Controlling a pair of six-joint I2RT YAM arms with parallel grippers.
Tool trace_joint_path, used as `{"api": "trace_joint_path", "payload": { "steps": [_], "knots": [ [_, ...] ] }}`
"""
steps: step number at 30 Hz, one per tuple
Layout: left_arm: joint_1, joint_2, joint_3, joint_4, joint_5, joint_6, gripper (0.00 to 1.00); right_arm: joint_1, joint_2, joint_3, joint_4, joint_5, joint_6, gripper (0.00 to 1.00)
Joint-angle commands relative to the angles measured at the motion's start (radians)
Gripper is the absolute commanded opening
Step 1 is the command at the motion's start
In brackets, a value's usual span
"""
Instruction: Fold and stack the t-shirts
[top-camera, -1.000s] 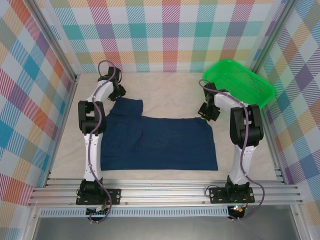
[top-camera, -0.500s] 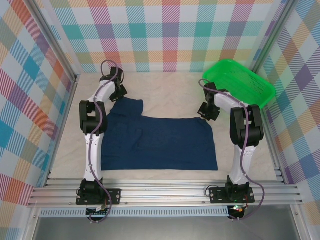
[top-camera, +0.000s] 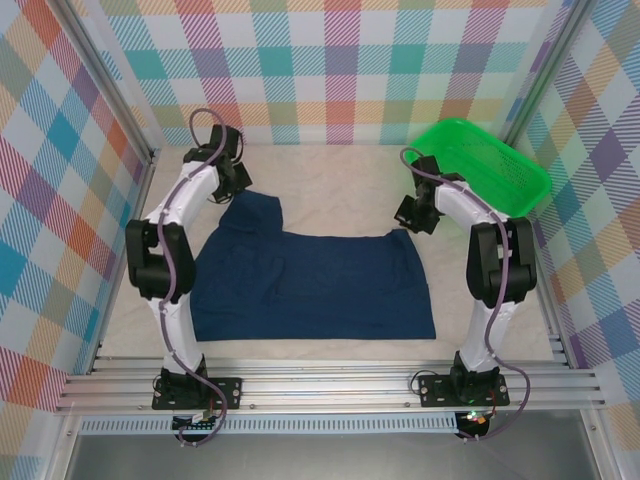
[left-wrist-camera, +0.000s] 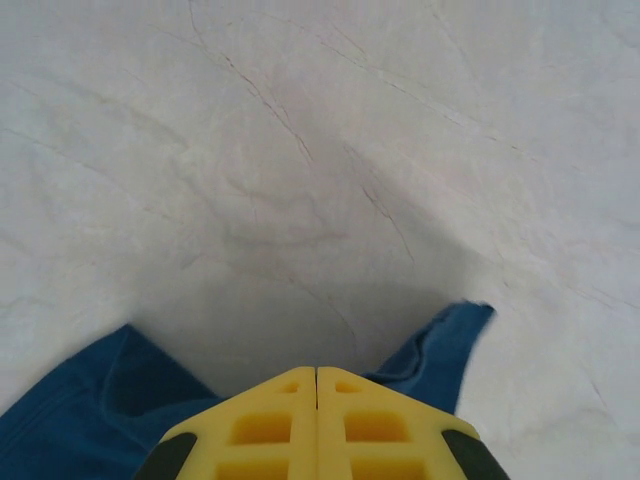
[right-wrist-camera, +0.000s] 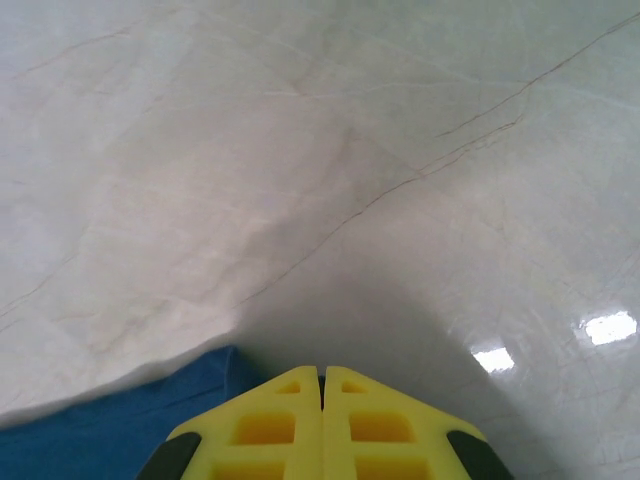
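No text, label, brand, number or sign is legible. The dark navy blue cloth t-shirt (top-camera: 310, 290), centre frame, presents a plain face.

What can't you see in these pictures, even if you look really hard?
Left edge of the t-shirt: top view, the left arm lies over it.
How much cloth the left end effector and right end effector pinch: wrist views, their yellow fingers cover the spot.
The t-shirt's underside: top view, it faces the table.
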Motion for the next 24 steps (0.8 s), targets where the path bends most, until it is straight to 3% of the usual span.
{"api": "trace_joint_path", "payload": {
  "steps": [1, 13, 24],
  "knots": [
    [0.004, -0.101, -0.088, 0.000, 0.040, 0.003, 0.00, 0.007, -0.058, -0.019, -0.031, -0.043, -0.027, 0.00],
    [0.002, -0.510, -0.463, -0.076, 0.010, -0.081, 0.00, -0.002, -0.201, -0.201, -0.084, 0.035, -0.052, 0.00],
    [0.004, -0.905, -0.710, -0.240, -0.217, -0.201, 0.00, -0.004, -0.284, -0.286, -0.168, 0.088, 0.001, 0.00]
  ]
}}
